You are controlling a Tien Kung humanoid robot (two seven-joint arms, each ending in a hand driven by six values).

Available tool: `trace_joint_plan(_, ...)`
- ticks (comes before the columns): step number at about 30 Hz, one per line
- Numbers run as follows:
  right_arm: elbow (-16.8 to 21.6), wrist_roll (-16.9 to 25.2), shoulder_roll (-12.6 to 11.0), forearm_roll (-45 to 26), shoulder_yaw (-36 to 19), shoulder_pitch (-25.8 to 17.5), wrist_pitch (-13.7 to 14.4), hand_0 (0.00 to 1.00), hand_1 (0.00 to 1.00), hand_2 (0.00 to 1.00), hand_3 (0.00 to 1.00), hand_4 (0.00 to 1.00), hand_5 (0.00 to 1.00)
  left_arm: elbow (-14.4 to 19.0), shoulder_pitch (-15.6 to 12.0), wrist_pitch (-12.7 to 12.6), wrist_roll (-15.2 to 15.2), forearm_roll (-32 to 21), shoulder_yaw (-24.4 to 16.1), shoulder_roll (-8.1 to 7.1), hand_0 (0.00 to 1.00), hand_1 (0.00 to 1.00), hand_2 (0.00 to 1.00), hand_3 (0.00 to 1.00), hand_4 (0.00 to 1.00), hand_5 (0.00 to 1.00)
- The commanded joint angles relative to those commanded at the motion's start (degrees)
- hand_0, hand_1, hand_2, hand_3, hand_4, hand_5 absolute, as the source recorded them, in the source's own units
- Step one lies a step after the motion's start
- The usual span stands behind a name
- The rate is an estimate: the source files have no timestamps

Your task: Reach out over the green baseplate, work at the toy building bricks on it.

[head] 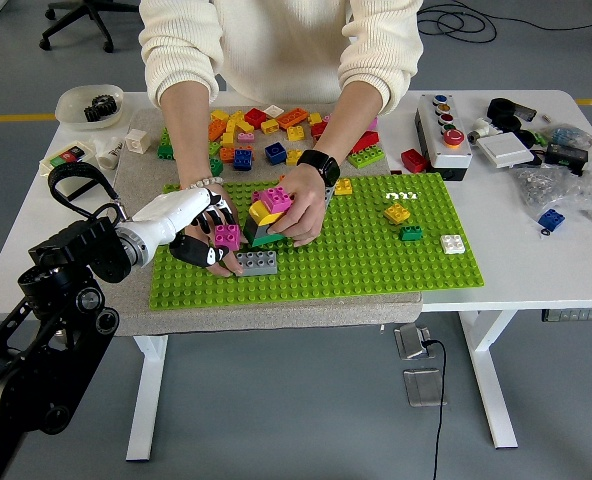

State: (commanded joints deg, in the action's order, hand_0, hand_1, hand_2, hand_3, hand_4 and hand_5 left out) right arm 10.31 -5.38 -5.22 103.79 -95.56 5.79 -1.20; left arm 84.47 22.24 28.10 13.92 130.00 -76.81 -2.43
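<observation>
The green baseplate (376,262) lies on a grey mat in the middle of the table. My left hand (208,240), white with black fingers, reaches over its left end and is curled round a magenta brick (228,236). A grey brick (257,263) sits on the plate just right of it. A person's hand with a bracelet (212,203) lies against my hand from behind. The person's other hand, with a black watch (314,163), holds a tilted stack of pink, yellow and green bricks (268,211) a little above the plate.
A yellow brick (397,213), a small green brick (410,233) and a white brick (452,243) stand on the plate's right part. Several loose bricks (266,130) lie behind the plate. A button box (444,126), a bowl (88,103) and plastic bags (561,185) flank it.
</observation>
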Motion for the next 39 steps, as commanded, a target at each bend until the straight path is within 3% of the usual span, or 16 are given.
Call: trace_joint_plan(39,0.00,0.00,0.06,0.53,0.23,0.12,-0.19,0.743,0.646,0.688,0.649,0.858,0.535,0.18,-0.08,0.08,-0.30,0.00,-0.43,-0.24,0.595,0.553,0.528,0.539,0.612,0.070)
